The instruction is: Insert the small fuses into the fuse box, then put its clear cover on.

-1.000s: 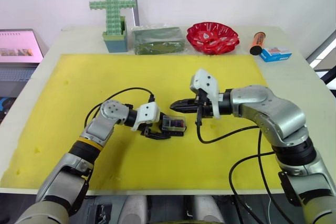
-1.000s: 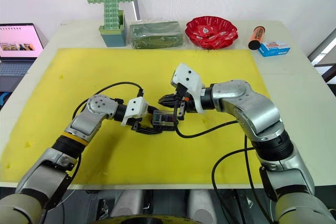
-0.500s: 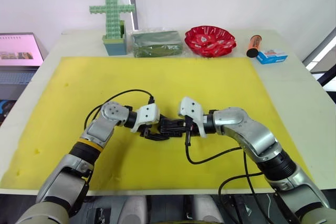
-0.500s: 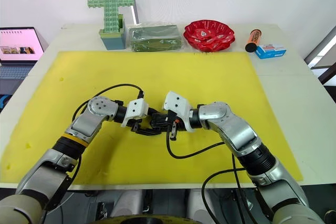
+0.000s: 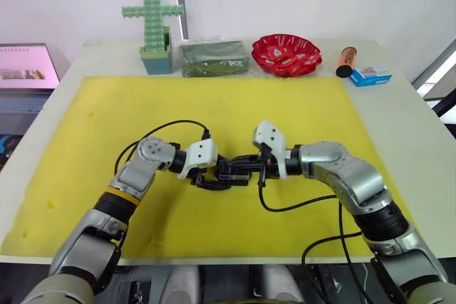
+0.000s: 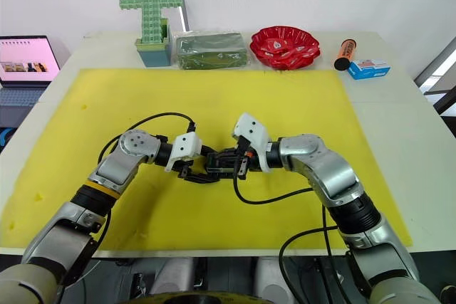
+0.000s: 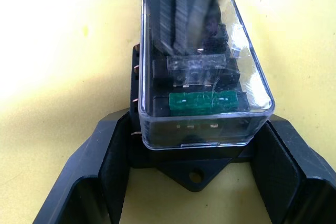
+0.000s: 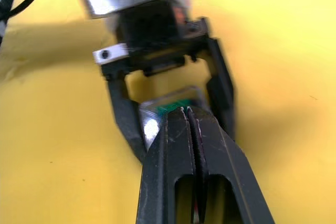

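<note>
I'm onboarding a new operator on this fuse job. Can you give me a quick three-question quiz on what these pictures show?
1. True or false: the clear cover already sits over the fuse box.
2. Which claw brackets the box, fingers on either side? A) left B) right C) neither
3. Fill in: through the cover, the fuse nearest the left wrist camera is ____.

Key
1. True.
2. A: the left claw has its fingers either side of the box, while the right claw, fingers together, presses on the cover's top.
3. Green: the green fuse.

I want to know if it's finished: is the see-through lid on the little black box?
On. The clear cover sits over the fuse box, green fuse under it.
</note>
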`<state>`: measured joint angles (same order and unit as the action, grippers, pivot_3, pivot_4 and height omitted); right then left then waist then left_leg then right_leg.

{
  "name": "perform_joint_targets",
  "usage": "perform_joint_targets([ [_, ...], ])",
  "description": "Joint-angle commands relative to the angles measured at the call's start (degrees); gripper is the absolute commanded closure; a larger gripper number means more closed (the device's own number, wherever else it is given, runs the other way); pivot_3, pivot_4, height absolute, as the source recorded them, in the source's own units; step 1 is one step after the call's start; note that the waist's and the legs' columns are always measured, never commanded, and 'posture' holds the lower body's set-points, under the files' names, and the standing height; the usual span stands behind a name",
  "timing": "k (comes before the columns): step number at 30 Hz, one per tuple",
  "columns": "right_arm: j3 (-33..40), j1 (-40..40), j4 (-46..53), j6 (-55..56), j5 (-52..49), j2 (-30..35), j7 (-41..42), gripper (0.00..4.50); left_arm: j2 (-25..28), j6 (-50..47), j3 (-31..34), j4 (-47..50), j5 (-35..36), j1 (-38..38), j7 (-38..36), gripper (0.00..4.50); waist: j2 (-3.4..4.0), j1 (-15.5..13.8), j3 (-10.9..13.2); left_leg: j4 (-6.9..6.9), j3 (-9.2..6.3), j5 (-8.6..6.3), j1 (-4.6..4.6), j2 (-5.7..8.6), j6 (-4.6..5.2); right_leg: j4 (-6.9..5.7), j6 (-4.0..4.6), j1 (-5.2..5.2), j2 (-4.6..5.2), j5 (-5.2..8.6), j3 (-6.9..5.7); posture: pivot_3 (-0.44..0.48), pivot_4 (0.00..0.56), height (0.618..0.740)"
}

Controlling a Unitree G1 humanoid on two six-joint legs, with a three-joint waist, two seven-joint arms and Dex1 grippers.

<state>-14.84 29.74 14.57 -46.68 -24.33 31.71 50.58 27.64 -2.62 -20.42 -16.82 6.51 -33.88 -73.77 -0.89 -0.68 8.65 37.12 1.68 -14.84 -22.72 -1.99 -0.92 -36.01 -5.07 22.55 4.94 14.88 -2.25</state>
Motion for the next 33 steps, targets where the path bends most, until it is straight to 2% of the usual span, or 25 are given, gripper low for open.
perform_joint_targets([
  [1, 3.6, 1.5, 3.4, -2.0, -2.5, 2.5, 1.2, 4.47, 2.1, -3.6, 2.5, 2.3, 1.3, -1.1, -0.5, 1.55, 0.01, 0.0, 0.0, 0.0, -0.01, 0.0, -0.08, 0.0, 0.0, -0.01, -0.01, 0.07, 0.0, -0.01, 0.0, 0.0, 0.15, 0.74],
  [2, 3.7, 1.5, 3.8, -1.7, -2.1, 3.8, 1.7, 4.28, 2.8, -4.5, 2.8, 2.9, 1.5, -1.1, -0.8, 0.93, 0.01, 0.0, 0.0, 0.01, -0.01, 0.0, -0.17, 0.0, 0.0, -0.01, -0.07, 0.15, -0.01, -0.04, 0.0, 0.0, 0.15, 0.74],
  [5, 4.8, 1.7, 4.0, -1.3, -2.1, 6.4, 2.7, 3.49, 4.8, -6.8, 3.7, 4.9, 2.3, -0.6, -1.7, 0.01, 0.01, 0.1, 0.0, 0.02, -0.02, 0.0, -0.32, 0.0, 0.0, -0.01, -0.12, 0.3, -0.02, -0.07, -0.01, 0.0, 0.15, 0.74],
  [9, 7.0, 1.3, 4.8, -0.3, -2.6, 11.1, 5.2, 2.09, 8.5, -9.9, 5.8, 9.3, 4.2, 1.2, -2.2, 0.0, 0.02, 0.1, 0.0, 0.02, -0.02, 0.0, -0.53, 0.0, 0.0, -0.01, -0.13, 0.52, -0.03, -0.07, 0.0, 0.0, 0.15, 0.74],
  [13, 10.7, -0.8, 6.5, 0.3, -3.9, 17.9, 9.4, 0.62, 15.6, -15.3, 11.5, 17.0, 8.5, 5.2, -3.5, 0.0, 0.01, 0.1, 0.1, 0.02, -0.02, 0.0, -0.65, -0.01, 0.0, 0.02, -0.14, 0.63, -0.02, -0.08, 0.0, 0.0, 0.15, 0.74],
  [15, 12.4, -2.0, 7.1, 1.0, -4.3, 20.9, 11.1, 0.03, 18.9, -18.7, 15.1, 20.4, 11.4, 6.7, -3.6, 0.0, -0.02, 0.1, 0.1, 0.02, -0.02, 0.0, -0.66, -0.02, 0.0, 0.02, -0.13, 0.66, -0.02, -0.07, 0.0, 0.0, 0.15, 0.74],
  [20, 16.7, -6.0, 6.1, 5.2, -3.2, 30.5, 16.6, 0.03, 26.2, -25.9, 25.5, 27.0, 18.1, 10.5, -2.5, 0.0, -0.02, 0.0, 0.2, 0.03, -0.02, 0.0, -0.64, -0.03, 0.0, 0.04, 0.04, 0.63, 0.04, 0.02, -0.01, 0.0, 0.15, 0.74],
  [26, 26.7, -14.2, 5.5, 5.9, -5.6, 39.2, 23.1, 0.03, 34.3, -32.9, 40.3, 32.2, 24.2, 21.3, -2.8, 0.0, 0.03, 0.1, 0.3, -0.04, 0.03, 0.0, -0.62, -0.05, -0.01, 0.09, 0.01, 0.68, 0.04, 0.03, 0.05, 0.0, 0.15, 0.74],
  [33, 30.7, -16.8, 5.0, 5.5, -6.7, 40.4, 23.8, 0.03, 37.4, -32.7, 43.8, 32.8, 24.2, 27.7, -2.8, 0.0, 0.1, -0.1, 0.4, -0.02, 0.09, -0.01, -0.58, -0.11, -0.02, 0.15, 0.26, 0.67, 0.07, 0.17, 0.05, 0.0, 0.15, 0.74],
])
